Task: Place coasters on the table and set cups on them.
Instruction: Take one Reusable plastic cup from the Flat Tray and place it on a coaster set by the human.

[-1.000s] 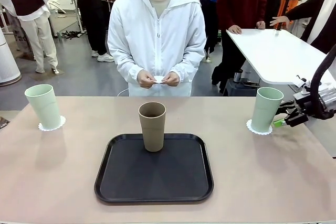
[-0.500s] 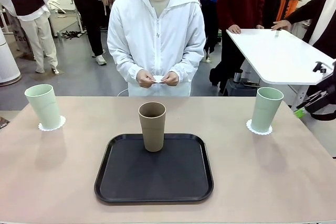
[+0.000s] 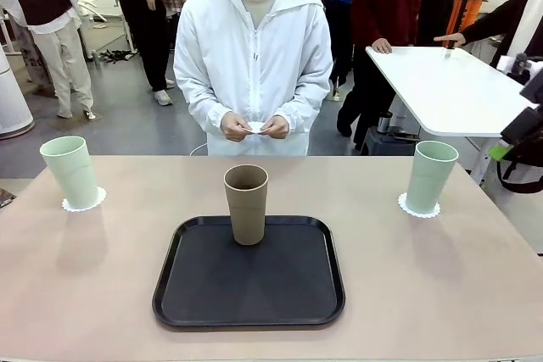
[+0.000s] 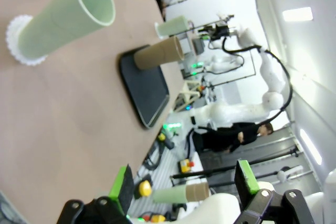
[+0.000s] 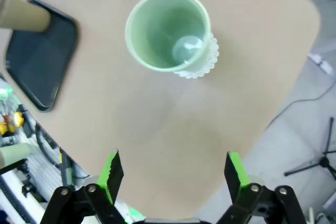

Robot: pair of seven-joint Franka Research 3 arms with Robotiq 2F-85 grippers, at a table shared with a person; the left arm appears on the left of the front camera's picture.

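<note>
Fingers spread and empty on left end effector [image 4: 185,180] and right end effector [image 5: 173,167]. Grasp the brown-taupe cup [image 3: 246,203] mid-body, upright; await the coaster [image 3: 256,128] held at 12 o'clock.

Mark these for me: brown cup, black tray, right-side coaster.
brown cup [image 3: 246,209], front view, middle of its outer wall.
black tray [image 3: 288,284], front view, bare floor right of centre.
right-side coaster [image 3: 403,205], front view, scalloped rim at its left edge.

Mint cups [image 3: 69,171] [image 3: 431,175] upright on scalloped coasters [image 3: 83,203] [image 3: 419,208] at table [image 3: 424,286] ends; brown cup [image 3: 246,203] on tray [image 3: 195,294]; third coaster [image 3: 257,127] seemingly in person's hands [image 3: 275,129]
</note>
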